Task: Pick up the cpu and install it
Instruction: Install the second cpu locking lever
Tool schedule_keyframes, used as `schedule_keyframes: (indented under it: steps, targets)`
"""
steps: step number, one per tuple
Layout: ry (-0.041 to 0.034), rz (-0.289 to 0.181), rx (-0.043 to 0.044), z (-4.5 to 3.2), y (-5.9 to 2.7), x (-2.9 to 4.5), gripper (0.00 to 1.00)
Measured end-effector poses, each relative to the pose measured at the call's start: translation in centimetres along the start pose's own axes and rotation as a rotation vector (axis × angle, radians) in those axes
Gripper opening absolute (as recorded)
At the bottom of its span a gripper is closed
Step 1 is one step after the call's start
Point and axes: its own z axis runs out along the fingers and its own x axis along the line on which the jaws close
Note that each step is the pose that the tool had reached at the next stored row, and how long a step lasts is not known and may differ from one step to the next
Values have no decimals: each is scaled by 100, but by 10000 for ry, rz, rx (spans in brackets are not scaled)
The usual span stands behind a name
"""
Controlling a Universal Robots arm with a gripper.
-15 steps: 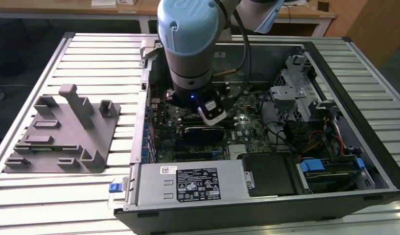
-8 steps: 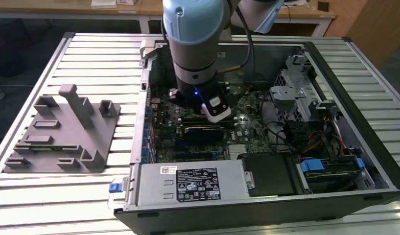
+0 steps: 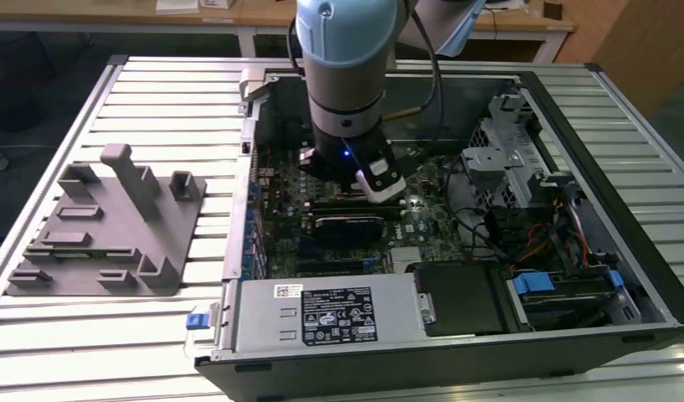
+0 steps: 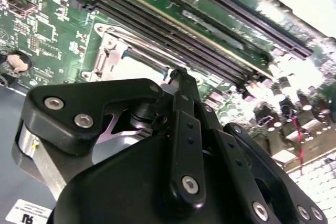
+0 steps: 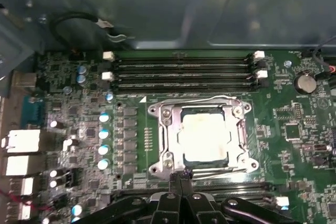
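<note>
The cpu (image 5: 202, 137) is a pale silvery square lying flat inside the metal socket frame (image 5: 167, 139) on the green motherboard (image 5: 294, 129). In both wrist views my gripper (image 5: 181, 176) has its two thin black fingers pressed together, shut, with nothing seen between them. The fingertips hover at the edge of the socket frame, just beside the cpu. In the second wrist view the gripper (image 4: 178, 74) points at the bright cpu (image 4: 139, 69). The exterior view has the arm reaching straight down into the open computer case (image 3: 565, 92), its gripper (image 3: 358, 201) low over the board.
Black memory slots (image 5: 184, 69) run along the far side of the socket. A power supply (image 3: 331, 314), drive cage (image 3: 509, 167) and cables crowd the case. A grey plastic fixture (image 3: 107, 226) sits on the slatted table at the exterior view's left.
</note>
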Motion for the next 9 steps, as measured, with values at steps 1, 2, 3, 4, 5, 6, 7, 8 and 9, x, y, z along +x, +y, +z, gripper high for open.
schedule_keyframes:
  steps: [1, 2, 3, 4, 5, 6, 7, 8, 9]
  targets:
    - [-1, -1, 26, 5, 17, -11, 11]
    - [-1, -1, 56, 9, 35, -23, 11]
    - [-3, -5, 83, 15, 52, -34, 11]
    - [-4, -8, 116, 20, 70, -46, 11]
    - [-5, -10, 145, 25, 88, -56, 11]
    - [-6, -13, 176, 30, 105, -67, 11]
    - [-7, -16, 209, 35, 122, -78, 11]
    - [-7, -21, 238, 39, 137, -93, 11]
    - [-9, -22, 264, 45, 152, -111, 11]
